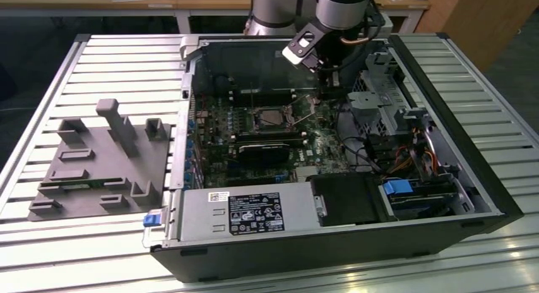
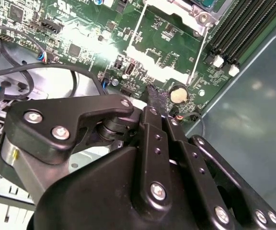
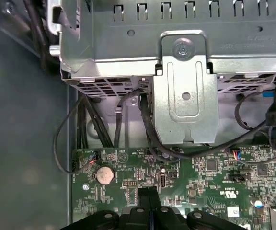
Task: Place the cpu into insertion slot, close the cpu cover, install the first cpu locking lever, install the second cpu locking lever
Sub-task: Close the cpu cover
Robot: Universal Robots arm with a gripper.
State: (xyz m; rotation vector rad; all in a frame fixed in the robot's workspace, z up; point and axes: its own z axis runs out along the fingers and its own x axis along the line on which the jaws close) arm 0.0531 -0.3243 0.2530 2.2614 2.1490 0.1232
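The insertion slot (image 1: pixel 271 118) sits mid-board on the green motherboard (image 1: pixel 324 148) inside the open case, its centre dark with a silvery rim. I cannot tell whether the cpu lies in it. In the second wrist view a corner of the silvery cpu cover (image 2: pixel 176 8) shows, and two thin locking levers (image 2: pixel 137 29) (image 2: pixel 203 47) run from it toward my fingers. My gripper (image 1: pixel 330 89) hangs over the board toward the exterior view's right of the slot, near the coin battery (image 2: pixel 178 94). Its black fingers meet at the tip (image 2: pixel 155 94) (image 3: pixel 147 192) with nothing visible between them.
A metal drive cage (image 3: pixel 186 86) with black cables (image 3: pixel 145 120) stands just past the board's edge. Memory slots (image 2: pixel 243 28) run beside the socket. A power supply (image 1: pixel 244 217) fills the case's near side. A grey fixture (image 1: pixel 101 160) rests on the slatted table (image 1: pixel 471 59).
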